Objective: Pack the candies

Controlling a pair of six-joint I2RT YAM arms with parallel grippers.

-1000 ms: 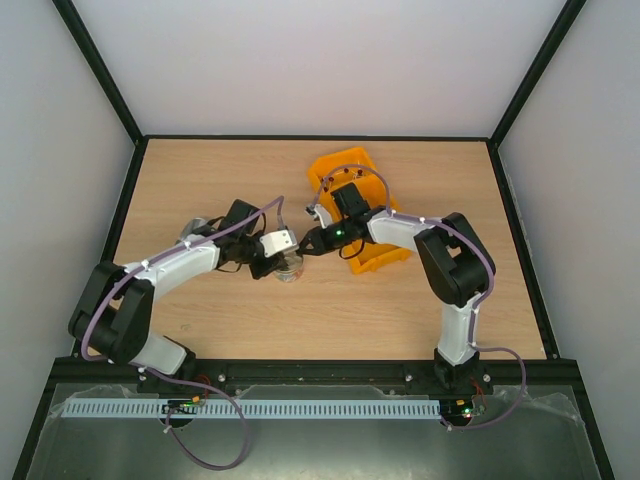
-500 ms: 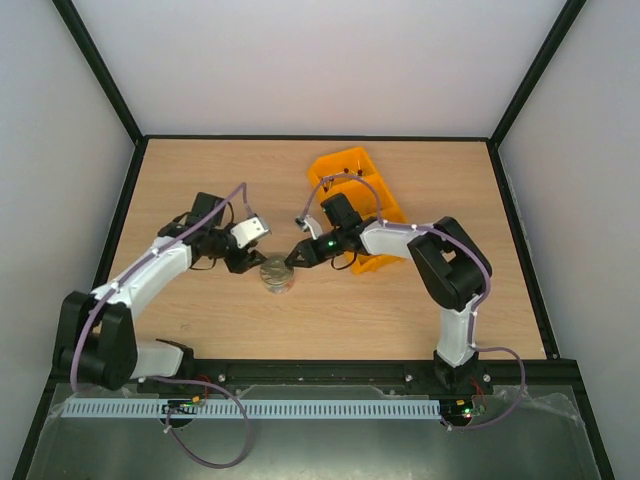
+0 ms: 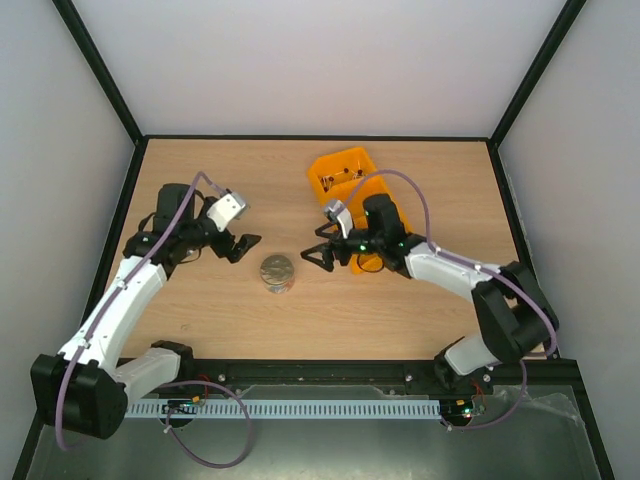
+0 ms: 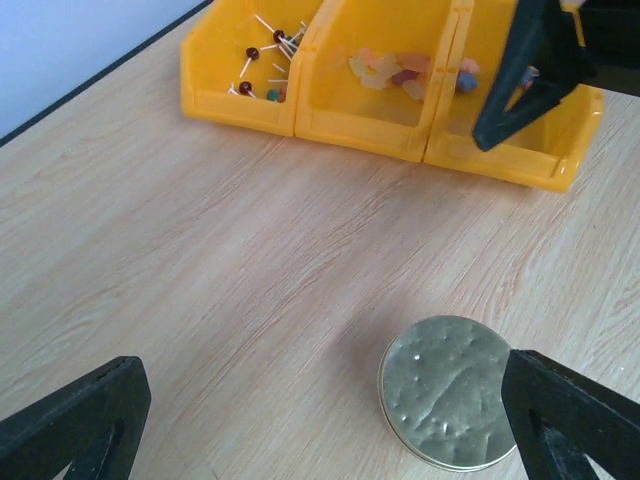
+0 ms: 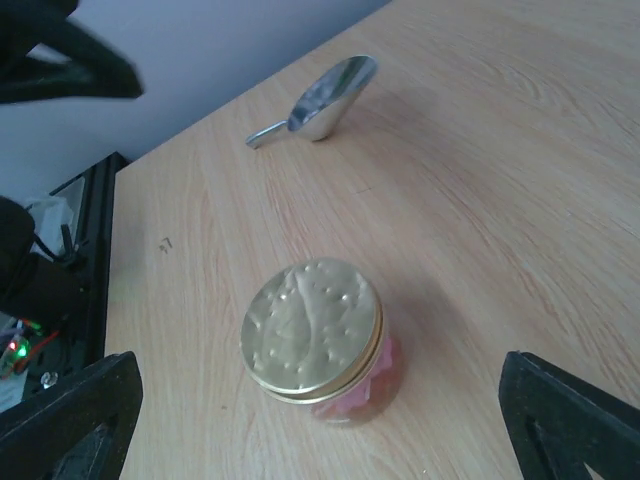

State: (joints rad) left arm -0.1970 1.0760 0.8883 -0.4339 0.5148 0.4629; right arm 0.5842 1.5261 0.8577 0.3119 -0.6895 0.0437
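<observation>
Surface: wooden table [image 3: 420, 300], grey walls around it, both arms reaching in from the near edge.
Storage: yellow bin [image 4: 360, 125] with three compartments, far-centre, right behind the right claw.
Left side: left claw [image 3: 242, 247] has its jaws spread wide with nothing between them, hovering left of the jar, apart from it.
Right side: right claw [image 3: 313, 259] also gapes empty, just right of the jar, no contact.
Middle: jar [image 3: 277, 272] upright between the claws, gold lid [image 5: 312, 328] on.
Tool: silver scoop [image 5: 325, 97] lying beyond the jar.
Prize: pink candies [image 5: 370, 390] show through the glass under the lid, with more loose in the bin, none in either claw.
</observation>
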